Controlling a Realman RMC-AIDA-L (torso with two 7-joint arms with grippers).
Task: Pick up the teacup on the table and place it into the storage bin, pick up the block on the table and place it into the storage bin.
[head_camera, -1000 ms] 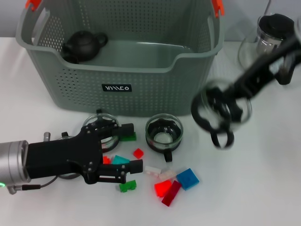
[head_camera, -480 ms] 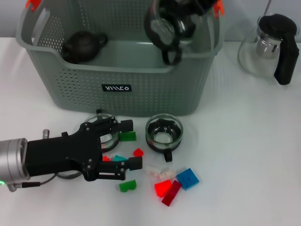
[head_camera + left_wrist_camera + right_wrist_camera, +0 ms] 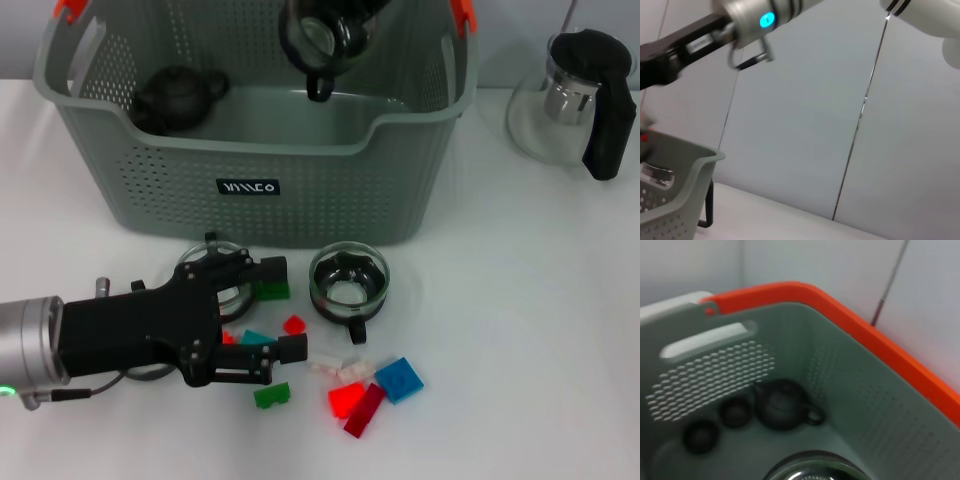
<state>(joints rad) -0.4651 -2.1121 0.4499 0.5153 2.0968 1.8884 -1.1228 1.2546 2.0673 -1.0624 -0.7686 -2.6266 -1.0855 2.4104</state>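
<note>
**One teacup over the bin, others still on the table**

Two jaws of the left gripper (image 3: 280,308) stand apart, released, at the lower left of the head view; between them lie a teal block (image 3: 256,339) and a red block (image 3: 294,324), with a green block (image 3: 271,290) just by the upper finger; nothing is grasped, and this arm has hardly shifted over the last second.

The right gripper (image 3: 335,18) has changed most; a second ago it was carrying the raised teacup (image 3: 318,38) to the right of the storage bin (image 3: 300,180), and now it hangs at the top centre of the frame, above the bin's open mouth; since the cup is in mid-air with its handle down, I judge the jaws clenched on it. That puts the first placement close to done; lowering and letting go remain, and the blocks are still untouched.

A second teacup (image 3: 348,284) sits on the table in front of the bin at centre frame; a dark teapot (image 3: 178,95) already rests inside the bin at upper left; a glass pitcher (image 3: 575,95) stands at upper right.

The right gripper's fingers are mostly cut off by the top edge, so the grip itself is hard to make out; the right wrist view shows only the cup's rim at its lower edge, above the bin's floor; another glass cup (image 3: 212,270) is half hidden under the left gripper.
</note>
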